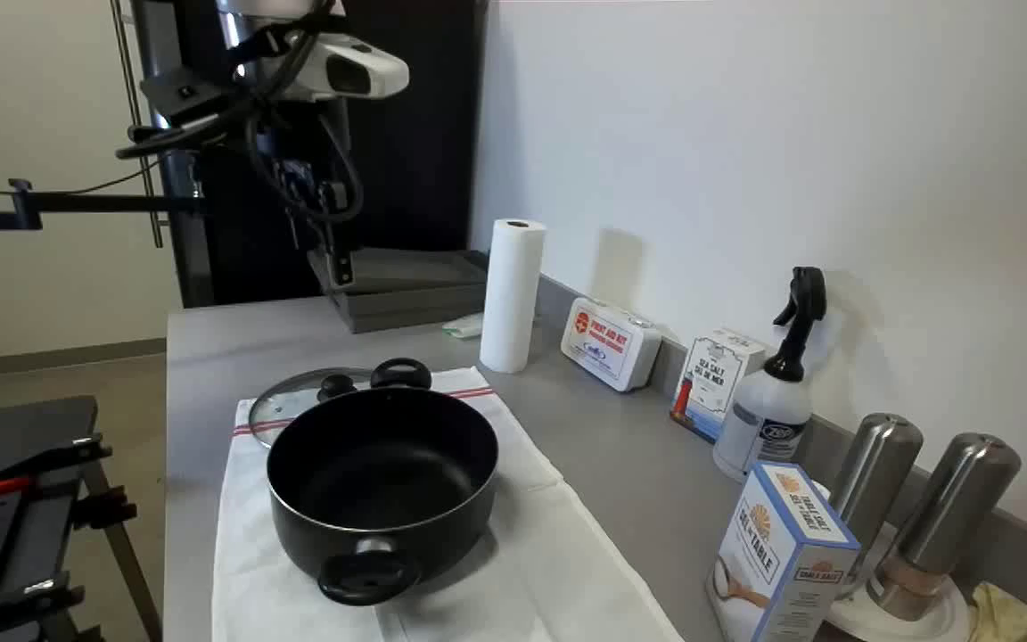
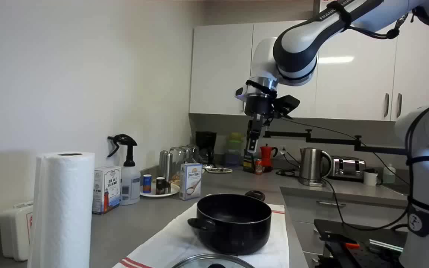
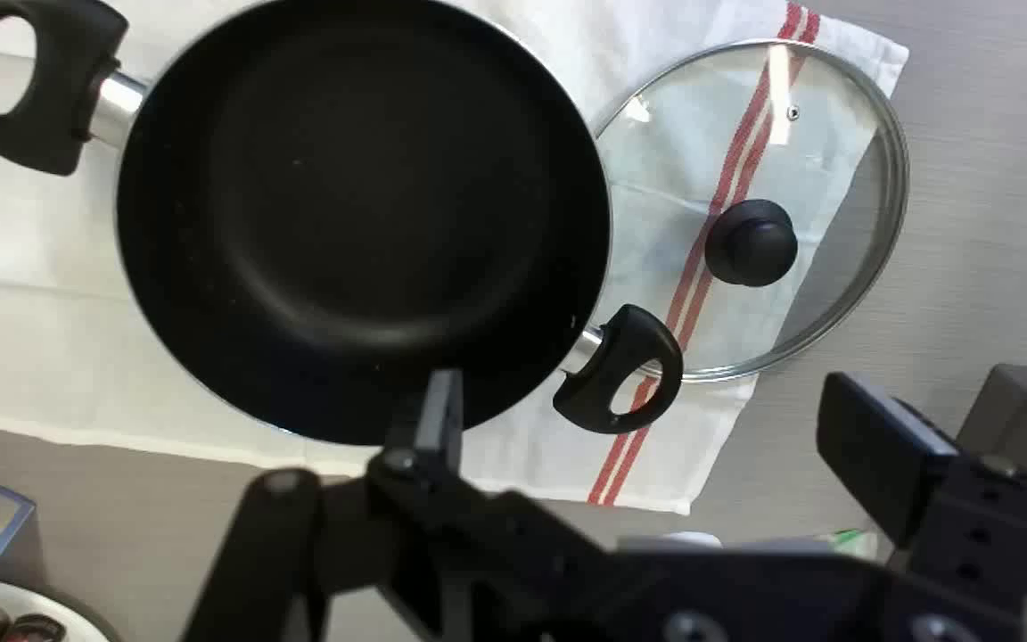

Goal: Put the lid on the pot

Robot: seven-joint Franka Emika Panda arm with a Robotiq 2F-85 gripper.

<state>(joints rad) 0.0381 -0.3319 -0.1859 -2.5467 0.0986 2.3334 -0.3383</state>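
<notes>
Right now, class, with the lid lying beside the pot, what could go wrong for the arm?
The lid could snag when lifted: in the wrist view, a handle of the pot overlaps its edge. The knob is rounded, so the pincer may slip off it. The cloth under the pot might slide if bumped, shifting the target.

The pot (image 1: 382, 473) partly hides the lid (image 1: 289, 399) in an exterior view.
</notes>
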